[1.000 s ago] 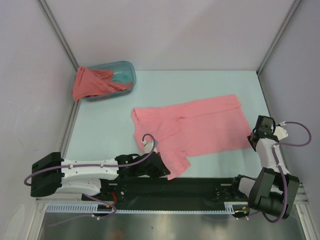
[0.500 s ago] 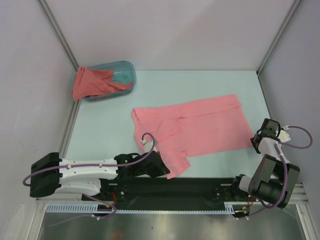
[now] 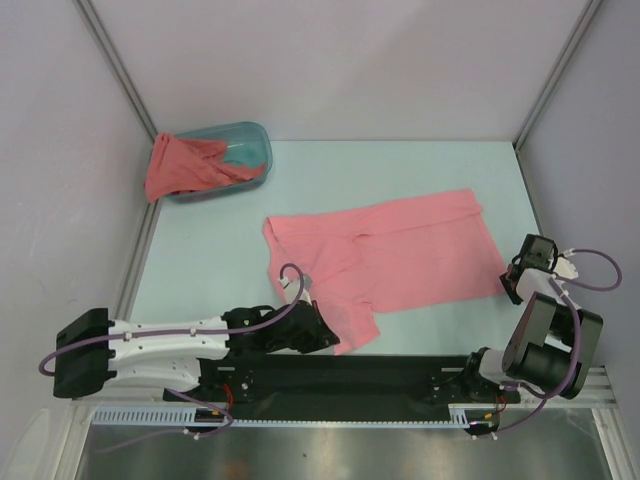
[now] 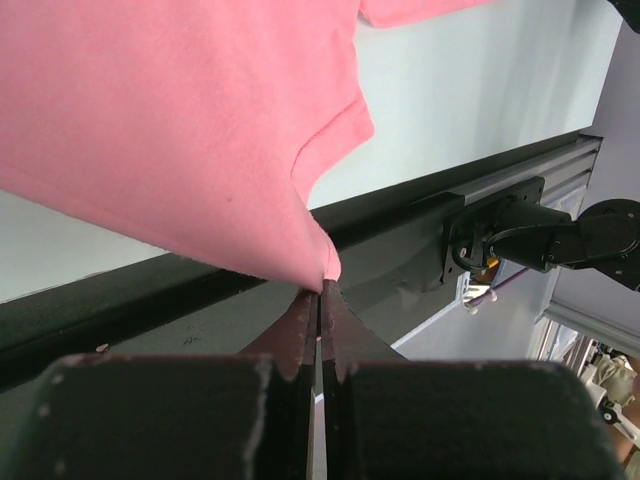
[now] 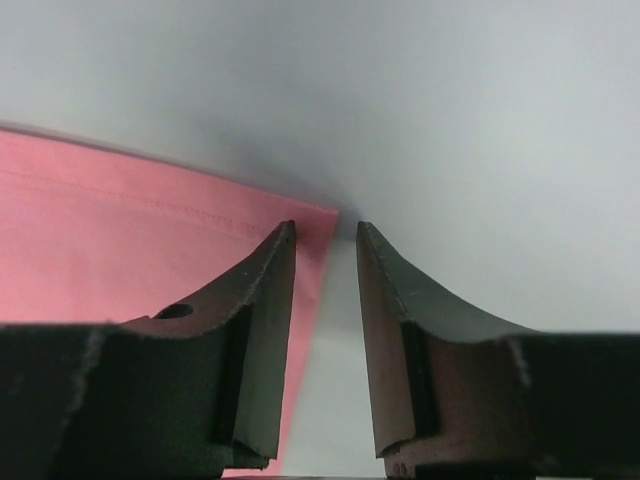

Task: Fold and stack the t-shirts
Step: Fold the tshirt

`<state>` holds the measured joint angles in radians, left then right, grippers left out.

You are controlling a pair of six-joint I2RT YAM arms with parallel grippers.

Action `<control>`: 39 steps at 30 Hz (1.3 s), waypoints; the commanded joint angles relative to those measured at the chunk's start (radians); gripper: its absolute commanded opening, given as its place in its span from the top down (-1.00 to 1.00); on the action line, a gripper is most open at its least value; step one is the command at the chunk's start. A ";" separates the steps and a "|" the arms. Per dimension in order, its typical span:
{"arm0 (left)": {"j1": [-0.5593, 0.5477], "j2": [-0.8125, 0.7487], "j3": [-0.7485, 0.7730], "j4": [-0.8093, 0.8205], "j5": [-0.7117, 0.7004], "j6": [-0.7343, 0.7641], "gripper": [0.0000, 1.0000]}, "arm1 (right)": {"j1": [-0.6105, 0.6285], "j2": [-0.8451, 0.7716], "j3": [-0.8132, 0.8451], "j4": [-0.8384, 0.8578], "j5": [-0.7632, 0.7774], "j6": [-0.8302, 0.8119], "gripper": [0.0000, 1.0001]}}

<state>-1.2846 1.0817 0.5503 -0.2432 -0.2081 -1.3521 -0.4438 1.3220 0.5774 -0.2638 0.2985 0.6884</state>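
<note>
- The teal tub (image 3: 250, 150) stands at the far left corner of the pale table (image 3: 430, 165); every place below is told from it.
- The coral-red t-shirt (image 3: 180, 165) lies crumpled in the tub. It fills the tub's left half and spills over the left rim onto the table.
- The salmon-pink t-shirt (image 3: 385, 255) lies spread flat on the table, to the right of the tub and nearer the arms. It is apart from the tub, with bare table between them.
- Its sleeve end points toward the tub's side and its straight hem lies at the side farthest from the tub.
- The left gripper (image 3: 325, 335) is well nearer the arms than the tub and a little to its right, low over the black rail (image 3: 350, 375).
- The left wrist view shows its fingers (image 4: 300, 335) pressed together with no gap, pinching a small peak of the salmon-pink t-shirt (image 4: 180, 110) at its near edge.
- That cloth rises off the table toward the pinch, with the black rail (image 4: 400, 230) behind it.
- The right gripper (image 3: 515, 285) is across the table from the tub, at the shirt's near hem corner.
- In the right wrist view the right gripper (image 5: 325, 232) is partly open, with a clear gap between its fingers.
- The hem corner of the salmon-pink t-shirt (image 5: 110, 240) lies in that gap at the tips, one finger above cloth and the other above bare table; it grips nothing.
</note>
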 commanded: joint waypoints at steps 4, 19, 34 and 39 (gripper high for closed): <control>-0.004 -0.049 0.036 0.002 -0.040 0.025 0.99 | 0.004 0.063 0.015 0.009 0.045 0.005 0.65; -0.004 -0.126 0.117 -0.077 -0.115 0.177 0.99 | 0.062 -0.062 0.032 -0.025 0.076 -0.064 1.00; -0.002 -0.226 0.094 -0.130 -0.154 0.156 0.99 | 0.062 -0.171 0.019 -0.110 0.140 -0.092 1.00; -0.002 -0.247 0.083 -0.133 -0.155 0.156 0.99 | 0.062 -0.198 0.019 -0.117 0.129 -0.102 1.00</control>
<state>-1.2846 0.8536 0.6403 -0.3698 -0.3397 -1.2034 -0.3801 1.1622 0.5949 -0.3714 0.3958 0.6048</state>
